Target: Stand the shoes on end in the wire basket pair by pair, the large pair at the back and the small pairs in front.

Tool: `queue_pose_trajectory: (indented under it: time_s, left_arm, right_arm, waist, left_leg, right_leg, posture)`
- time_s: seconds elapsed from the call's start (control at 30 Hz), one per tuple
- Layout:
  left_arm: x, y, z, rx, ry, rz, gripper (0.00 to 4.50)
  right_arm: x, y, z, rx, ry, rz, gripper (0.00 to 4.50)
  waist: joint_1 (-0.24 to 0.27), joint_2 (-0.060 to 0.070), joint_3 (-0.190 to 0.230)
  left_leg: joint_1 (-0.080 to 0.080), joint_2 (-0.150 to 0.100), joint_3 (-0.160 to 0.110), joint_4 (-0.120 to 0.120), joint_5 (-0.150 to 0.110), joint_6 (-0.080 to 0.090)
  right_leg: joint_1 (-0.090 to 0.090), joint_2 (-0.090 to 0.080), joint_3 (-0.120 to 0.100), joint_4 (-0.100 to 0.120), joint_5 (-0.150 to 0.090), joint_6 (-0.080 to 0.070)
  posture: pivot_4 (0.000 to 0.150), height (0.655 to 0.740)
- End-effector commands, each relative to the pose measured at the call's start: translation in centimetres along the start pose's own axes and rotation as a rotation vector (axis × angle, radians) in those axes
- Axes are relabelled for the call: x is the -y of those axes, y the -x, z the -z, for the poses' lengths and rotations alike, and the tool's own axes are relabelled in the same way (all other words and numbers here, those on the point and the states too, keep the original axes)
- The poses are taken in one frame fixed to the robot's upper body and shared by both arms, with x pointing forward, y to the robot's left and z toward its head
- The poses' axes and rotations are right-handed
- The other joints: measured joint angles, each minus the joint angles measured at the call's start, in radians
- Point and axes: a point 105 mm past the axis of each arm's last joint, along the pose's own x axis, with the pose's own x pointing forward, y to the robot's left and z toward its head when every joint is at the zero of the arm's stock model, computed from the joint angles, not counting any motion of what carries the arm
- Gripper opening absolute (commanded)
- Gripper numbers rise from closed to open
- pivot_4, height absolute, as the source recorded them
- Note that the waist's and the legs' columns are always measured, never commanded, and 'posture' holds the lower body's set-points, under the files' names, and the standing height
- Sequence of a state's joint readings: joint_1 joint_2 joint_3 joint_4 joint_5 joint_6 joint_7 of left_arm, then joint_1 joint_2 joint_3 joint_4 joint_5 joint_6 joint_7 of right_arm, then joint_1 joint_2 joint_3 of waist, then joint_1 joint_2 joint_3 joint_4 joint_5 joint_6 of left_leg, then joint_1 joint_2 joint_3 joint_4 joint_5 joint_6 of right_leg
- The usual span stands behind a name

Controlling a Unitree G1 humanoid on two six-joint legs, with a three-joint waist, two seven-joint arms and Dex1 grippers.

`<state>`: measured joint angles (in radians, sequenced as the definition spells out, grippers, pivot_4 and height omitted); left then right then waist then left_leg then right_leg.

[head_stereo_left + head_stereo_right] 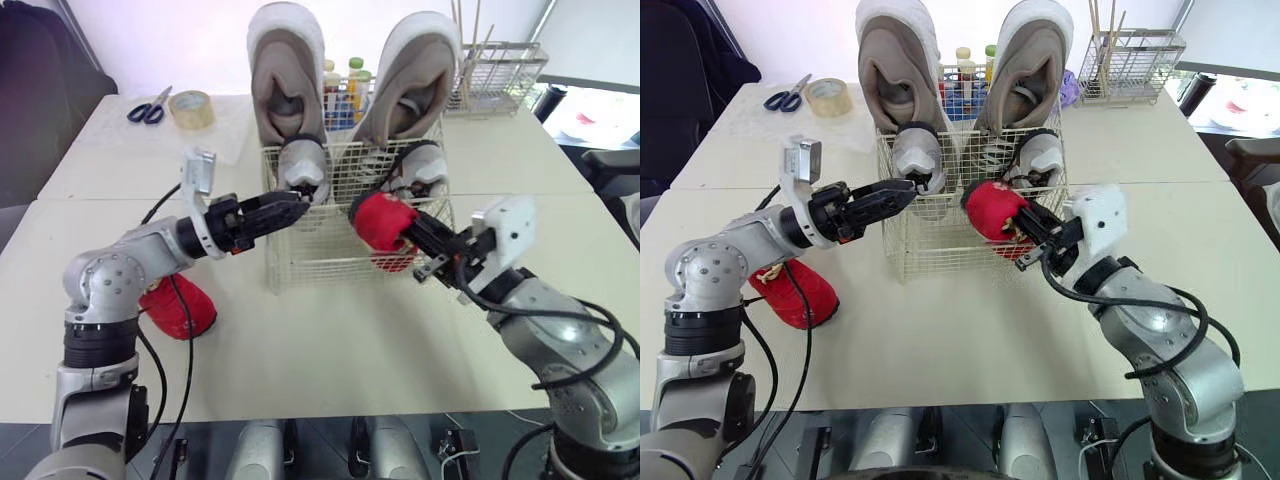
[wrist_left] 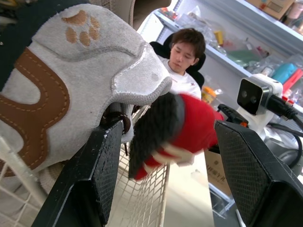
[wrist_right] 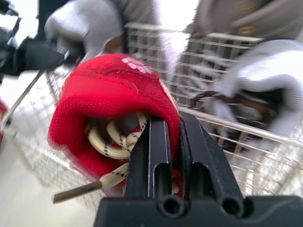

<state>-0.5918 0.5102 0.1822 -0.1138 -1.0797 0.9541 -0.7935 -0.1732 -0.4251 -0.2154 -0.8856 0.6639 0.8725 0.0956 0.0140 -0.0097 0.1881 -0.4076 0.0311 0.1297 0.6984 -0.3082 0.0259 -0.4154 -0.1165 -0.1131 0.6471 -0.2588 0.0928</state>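
The white wire basket (image 1: 300, 255) stands mid-table. Two large beige shoes (image 1: 285, 75) (image 1: 415, 70) stand on end at its back. In front of them stand two small grey shoes (image 1: 303, 165) (image 1: 425, 165). My right gripper (image 1: 408, 232) is shut on a small red shoe (image 1: 383, 222), held at the basket's front right rim; in the right wrist view the fingers (image 3: 151, 142) pinch its laced opening. My left gripper (image 1: 295, 207) is open at the front left rim, beside the left grey shoe (image 2: 85, 71). A second red shoe (image 1: 180, 308) lies on the table under my left arm.
Scissors (image 1: 150, 108) and a tape roll (image 1: 191, 109) lie at the back left. Bottles (image 1: 345, 85) stand behind the basket, and a wire rack (image 1: 497, 70) with sticks sits at the back right. A seated person (image 2: 182, 52) is beyond the table.
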Motion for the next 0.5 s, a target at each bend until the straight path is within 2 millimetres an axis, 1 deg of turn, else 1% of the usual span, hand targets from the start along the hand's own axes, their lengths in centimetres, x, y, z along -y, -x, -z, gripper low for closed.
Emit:
queue_pose_trajectory:
  time_s: [0.03,0.13,0.2,0.3,0.43,0.5]
  left_arm:
    - [0.3,-0.5,-0.5,0.022,-0.012,0.04,3.17]
    - [0.3,-0.9,-0.4,0.018,-0.003,0.059,3.17]
    - [0.2,-1.1,-0.3,0.014,0.0,0.067,3.17]
    - [0.1,-1.3,-0.3,0.013,0.001,0.073,3.17]
    - [0.2,-1.5,-0.2,0.012,0.002,0.078,3.17]
    - [0.3,-1.4,-0.2,0.012,0.001,0.08,3.17]
  right_arm:
    - [-0.1,1.5,-0.6,0.043,-0.083,0.106,0.03]
    - [-0.3,2.1,0.1,0.016,-0.132,0.145,0.03]
    - [0.2,2.3,1.0,0.0,-0.237,0.227,0.03]
    - [0.6,2.5,1.9,-0.013,-0.361,0.298,0.03]
    - [1.0,2.3,2.9,-0.032,-0.484,0.342,0.03]
    - [1.0,2.3,3.2,-0.056,-0.486,0.335,0.03]
  waist:
    - [0.0,0.0,0.0]
    - [-0.001,0.0,0.0]
    - [-0.001,0.0,0.0]
    - [-0.001,0.0,0.0]
    - [-0.001,0.0,-0.001]
    - [-0.001,0.0,-0.001]
  left_leg:
    - [0.0,0.0,0.0,0.0,0.0,0.0]
    - [0.0,0.0,0.0,0.0,0.0,0.0]
    - [0.0,0.0,0.0,0.0,0.0,0.0]
    - [0.0,0.0,0.0,0.0,0.0,0.0]
    - [0.0,0.0,0.0,0.0,0.0,0.0]
    - [0.0,0.0,0.0,0.0,0.0,0.0]
  right_leg:
    - [0.0,0.0,0.0,0.0,0.0,0.0]
    - [0.0,0.0,0.0,0.0,0.0,0.0]
    - [0.0,0.0,0.0,0.0,0.0,0.0]
    - [0.0,0.001,0.0,0.0,0.0,0.0]
    - [0.0,0.001,0.0,0.0,0.0,0.0]
    - [0.0,0.001,0.0,0.0,0.0,0.0]
  posture:
    - [0.15,0.74]
    - [0.15,0.74]
    - [0.15,0.74]
    - [0.15,0.74]
    - [0.15,0.74]
    - [0.15,0.74]
